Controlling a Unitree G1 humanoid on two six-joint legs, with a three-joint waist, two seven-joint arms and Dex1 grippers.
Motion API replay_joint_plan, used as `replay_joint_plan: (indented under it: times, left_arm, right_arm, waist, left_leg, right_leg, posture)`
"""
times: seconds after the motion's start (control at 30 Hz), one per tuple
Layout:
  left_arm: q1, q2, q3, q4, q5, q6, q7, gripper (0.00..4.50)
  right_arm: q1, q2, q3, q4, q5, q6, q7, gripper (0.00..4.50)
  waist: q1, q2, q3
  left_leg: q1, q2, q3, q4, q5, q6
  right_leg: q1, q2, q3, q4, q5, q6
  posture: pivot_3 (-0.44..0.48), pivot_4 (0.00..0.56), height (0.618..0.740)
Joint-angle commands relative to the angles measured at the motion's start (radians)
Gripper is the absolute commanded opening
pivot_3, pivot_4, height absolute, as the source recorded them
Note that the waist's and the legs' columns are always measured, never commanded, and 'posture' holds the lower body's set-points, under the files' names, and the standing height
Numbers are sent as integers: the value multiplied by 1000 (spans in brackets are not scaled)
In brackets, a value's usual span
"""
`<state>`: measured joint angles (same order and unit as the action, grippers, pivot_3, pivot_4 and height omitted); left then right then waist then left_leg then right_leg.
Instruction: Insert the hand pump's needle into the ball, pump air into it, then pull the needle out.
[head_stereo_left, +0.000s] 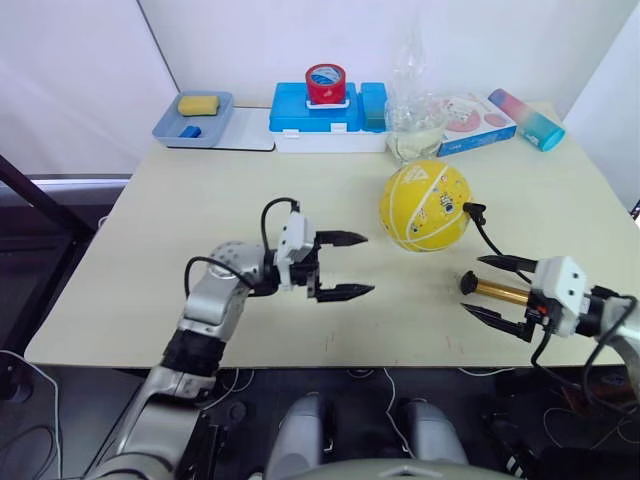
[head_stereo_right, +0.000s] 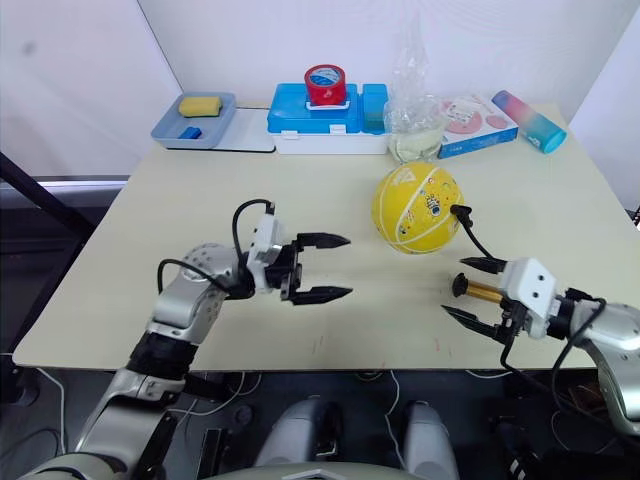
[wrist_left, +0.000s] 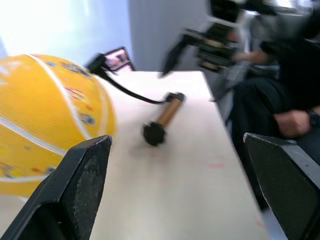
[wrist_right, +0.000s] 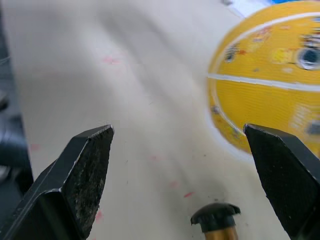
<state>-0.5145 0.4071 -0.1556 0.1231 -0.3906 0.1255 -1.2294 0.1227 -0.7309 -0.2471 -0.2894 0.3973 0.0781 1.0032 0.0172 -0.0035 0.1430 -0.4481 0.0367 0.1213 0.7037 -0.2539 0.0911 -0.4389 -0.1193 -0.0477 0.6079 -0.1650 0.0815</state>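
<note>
Across the middle of the frame you have a smooth, pale beige table (head_stereo_left: 150, 260), its far edge lined with clutter and its near edge running along the lower part of the picture. Centre and lower left of the tabletop lie bare, so there is open room around both arms.

Right of centre sits the ball (head_stereo_left: 425, 205), round yellow rubber with white seam lines and small printed pictures. At the back you see a blue box (head_stereo_left: 325, 120) with a red tape roll (head_stereo_left: 326, 84) on top, a grey tray (head_stereo_left: 195, 118) at upper left holding a yellow sponge (head_stereo_left: 199, 104), and a crinkled clear plastic bag (head_stereo_left: 412, 110) just behind the ball.

Your left gripper (head_stereo_left: 345, 266) hovers left of the ball, black fingers spread wide, holding nothing, well apart from the ball.

At lower right, your right gripper (head_stereo_left: 490, 287) has its fingers spread on either side of the hand pump (head_stereo_left: 495, 290), a slim gold-bronze metal cylinder with a black end cap; the fingers flank it without touching.

From the pump a thin black hose (head_stereo_left: 490, 238) curves up to the needle (head_stereo_left: 472, 211), whose black fitting sits against the ball's right side.
</note>
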Motion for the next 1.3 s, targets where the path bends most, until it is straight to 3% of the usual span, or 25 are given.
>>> replay_joint_plan:
  times: [0.03, 0.23, 0.37, 0.7, 1.07, 1.3]
  left_arm:
    - [-71, -41, 6, 25, 16, 20, 67, 4500]
    - [-201, -124, 16, 126, 53, 31, 171, 4500]
    - [-325, -203, 24, 293, 103, -1, 274, 4500]
    - [-547, -325, 50, 607, 198, -73, 459, 4500]
    - [-638, -387, 58, 832, 262, -101, 519, 4500]
    - [-647, -409, 68, 928, 293, -159, 542, 4500]
  right_arm:
    - [58, 42, -99, -69, 89, 2, -42, 4361]
    - [133, 87, -180, -98, 202, 13, -47, 4361]
    - [139, 74, -236, -85, 278, 39, -26, 4361]
    - [112, 40, -258, -51, 302, 92, -30, 4361]
    - [-11, -2, -202, -1, 304, 211, -49, 4361]
    - [-244, -65, -96, 107, 301, 387, -98, 4361]
  waist:
    - [0, 0, 0]
    - [-2, 0, 0]
    - [0, -1, 0]
    - [0, -2, 1]
    - [0, -4, 2]
    - [0, -4, 3]
  left_leg:
    - [0, 0, -1, 0, 0, 0]
    - [0, -1, -2, 0, 0, 0]
    - [0, -1, -4, 0, -1, 2]
    - [0, -3, -7, 0, -3, 5]
    - [-1, -2, -8, 0, -3, 5]
    - [-1, 0, -8, 0, -3, 5]
  right_leg:
    - [0, 0, 0, 0, 0, 0]
    - [1, 1, -1, 0, 0, 0]
    - [2, 2, -1, -1, 0, 0]
    - [3, 3, -2, -2, 0, 0]
    - [3, 2, -2, -2, 0, 0]
    - [3, 2, -3, -2, 0, 0]
  posture:
    - [0, 150, 739]
    - [0, 150, 739]
    - [0, 150, 739]
    - [0, 150, 739]
    - [0, 150, 739]
    - [0, 150, 739]
